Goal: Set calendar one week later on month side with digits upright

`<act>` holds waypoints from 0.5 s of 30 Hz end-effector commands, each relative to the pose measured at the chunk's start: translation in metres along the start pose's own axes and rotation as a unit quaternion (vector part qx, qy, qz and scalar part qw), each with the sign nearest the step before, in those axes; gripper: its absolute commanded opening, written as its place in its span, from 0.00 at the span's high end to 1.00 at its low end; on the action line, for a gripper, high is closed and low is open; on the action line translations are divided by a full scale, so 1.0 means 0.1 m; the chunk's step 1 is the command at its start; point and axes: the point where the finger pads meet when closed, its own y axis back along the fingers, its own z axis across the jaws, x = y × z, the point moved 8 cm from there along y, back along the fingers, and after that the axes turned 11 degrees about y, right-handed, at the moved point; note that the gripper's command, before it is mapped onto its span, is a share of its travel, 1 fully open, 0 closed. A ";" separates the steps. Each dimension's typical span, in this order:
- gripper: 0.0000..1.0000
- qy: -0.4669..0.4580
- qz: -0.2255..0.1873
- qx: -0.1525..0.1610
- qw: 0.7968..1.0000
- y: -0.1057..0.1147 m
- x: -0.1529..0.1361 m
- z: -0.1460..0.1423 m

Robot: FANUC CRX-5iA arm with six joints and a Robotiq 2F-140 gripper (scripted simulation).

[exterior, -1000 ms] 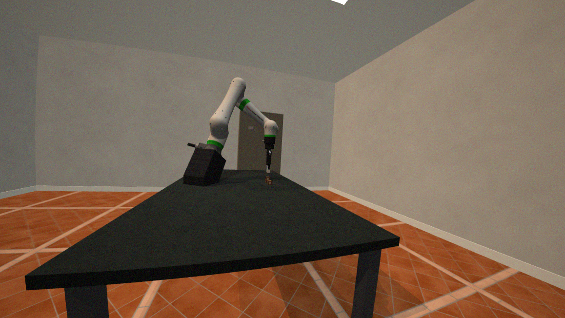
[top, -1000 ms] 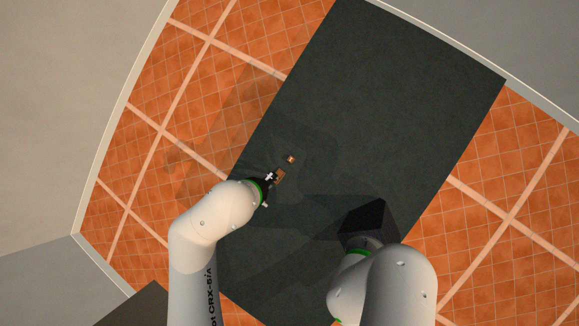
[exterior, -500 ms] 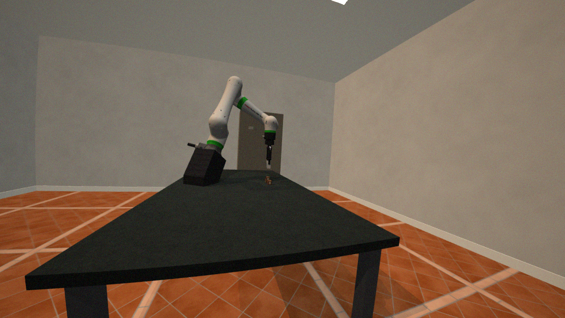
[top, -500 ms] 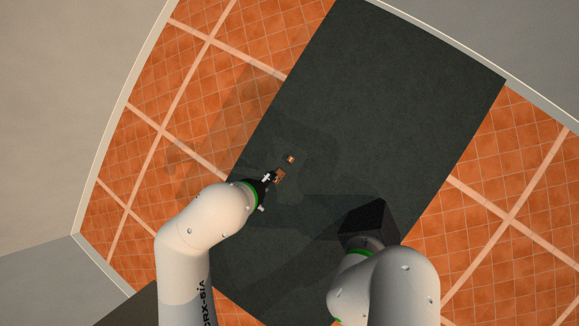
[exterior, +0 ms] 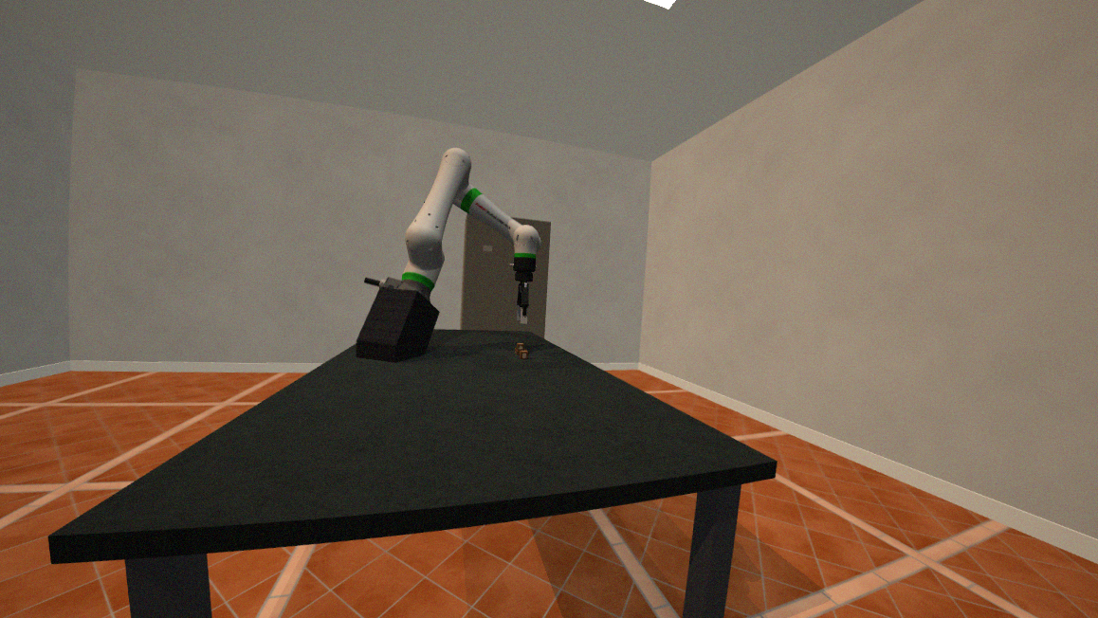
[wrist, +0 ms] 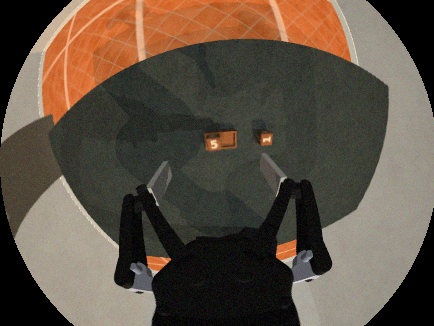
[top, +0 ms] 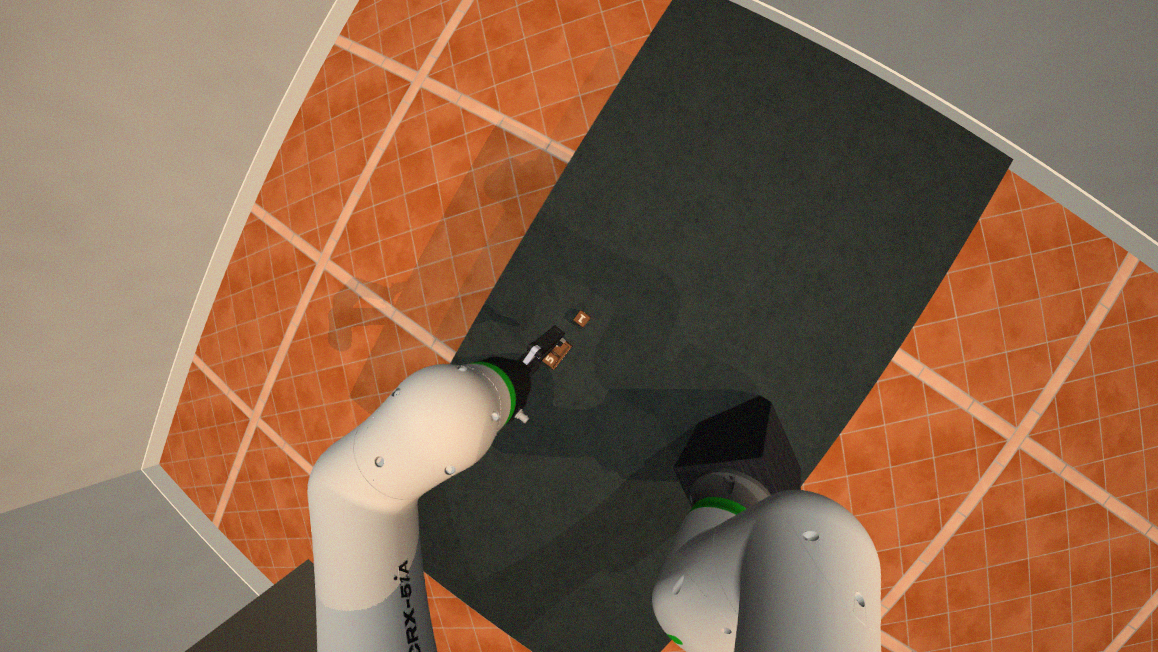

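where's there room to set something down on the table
Broad bare stretch: the dark table beyond the loose cube, away from the arm's base. Crowded: around the tray, with its "5" cube, under the open gripper.

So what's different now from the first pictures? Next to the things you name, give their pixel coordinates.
The tool [top: 542, 356] [exterior: 522, 318] [wrist: 215, 165] went up, away from the tray [top: 564, 350] [exterior: 518, 352] [wrist: 229, 140]. It's open, holding nothing; I can't tell if it just let go. The tray and the cube showing 1 [top: 581, 318] [exterior: 523, 354] [wrist: 266, 139] stayed put.
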 end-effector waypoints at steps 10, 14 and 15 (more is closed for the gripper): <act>0.00 0.033 0.000 0.000 0.999 -0.01 0.00 0.05; 0.00 0.122 -0.001 -0.001 0.992 -0.03 -0.01 0.19; 0.00 0.139 -0.001 -0.001 0.990 -0.04 -0.01 0.21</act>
